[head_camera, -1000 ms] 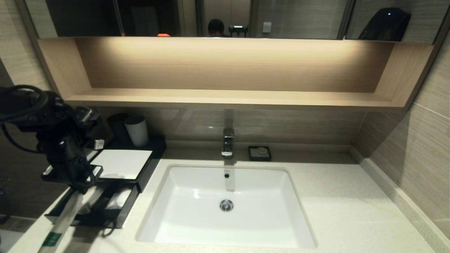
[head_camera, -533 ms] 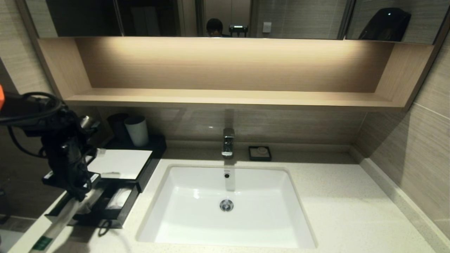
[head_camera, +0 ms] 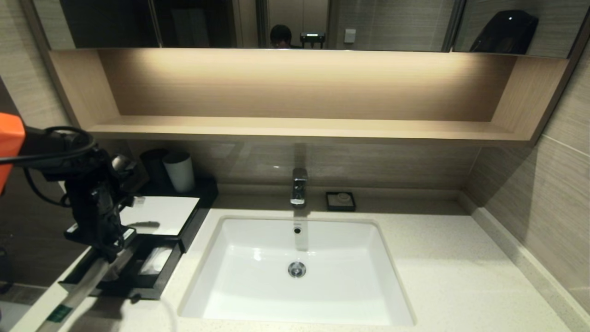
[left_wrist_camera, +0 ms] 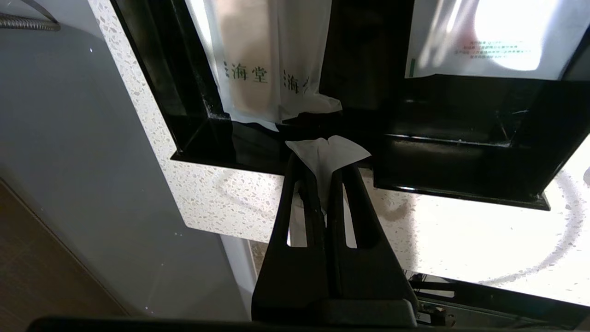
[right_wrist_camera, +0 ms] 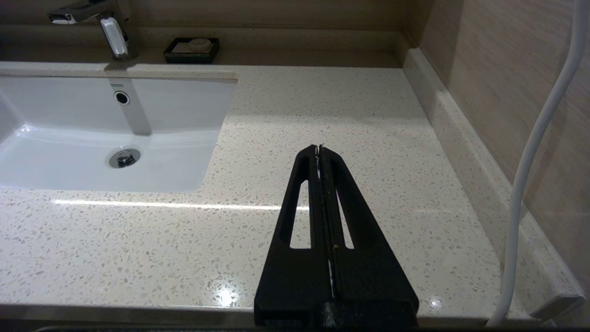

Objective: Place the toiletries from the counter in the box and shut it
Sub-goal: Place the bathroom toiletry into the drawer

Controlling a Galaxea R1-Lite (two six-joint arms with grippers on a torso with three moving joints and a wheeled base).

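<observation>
Where green 海堂 shows, packet in drawer, sink marked TOTO

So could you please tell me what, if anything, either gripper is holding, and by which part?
The left gripper pinches one long whitish-wrapped packet by its upper end.

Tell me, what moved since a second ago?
The left gripper, shut on the long packet, moved down a little over the open drawer, the packet's green-label end moving with it. Nothing was let go. The box, cup, sink and right gripper stayed put.
</observation>
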